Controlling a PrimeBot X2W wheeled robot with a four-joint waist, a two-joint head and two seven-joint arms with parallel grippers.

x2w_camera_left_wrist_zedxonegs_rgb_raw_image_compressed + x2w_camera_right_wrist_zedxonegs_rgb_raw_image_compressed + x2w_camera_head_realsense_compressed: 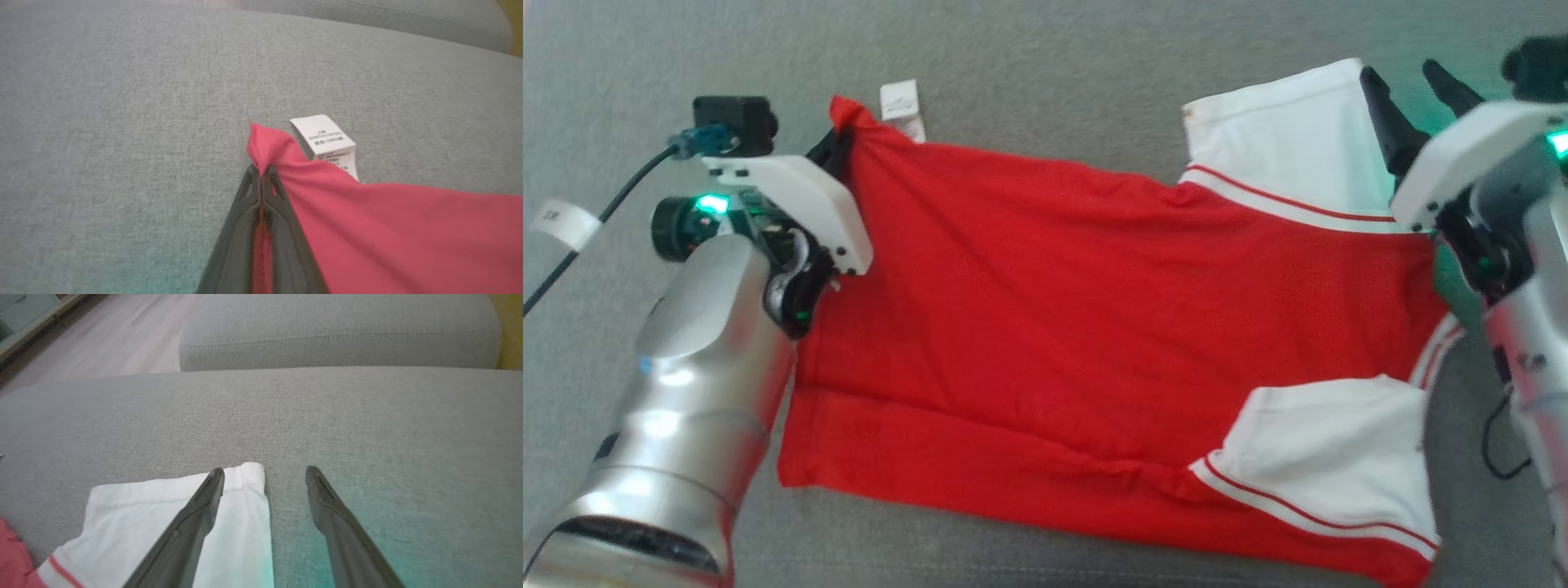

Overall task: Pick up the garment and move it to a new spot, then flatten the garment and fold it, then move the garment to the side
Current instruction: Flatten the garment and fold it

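Note:
The garment (1054,327) is a red shirt with white sleeves, spread flat on the grey cushion. My left gripper (837,147) pinches its far left hem corner; in the left wrist view the two fingers (282,196) are shut on a peak of red cloth (267,143), with a white care label (327,139) beside it. My right gripper (1409,86) hovers open at the far right, over the edge of the upper white sleeve (1282,139). In the right wrist view its fingers (204,506) straddle the sleeve's cuff corner (249,473), nothing between them.
The grey sofa cushion (1054,65) extends around the shirt on all sides. A second cushion (339,330) rises behind, and wooden floor (122,339) lies beyond to the left. A black cable with a white tag (560,220) hangs by my left arm.

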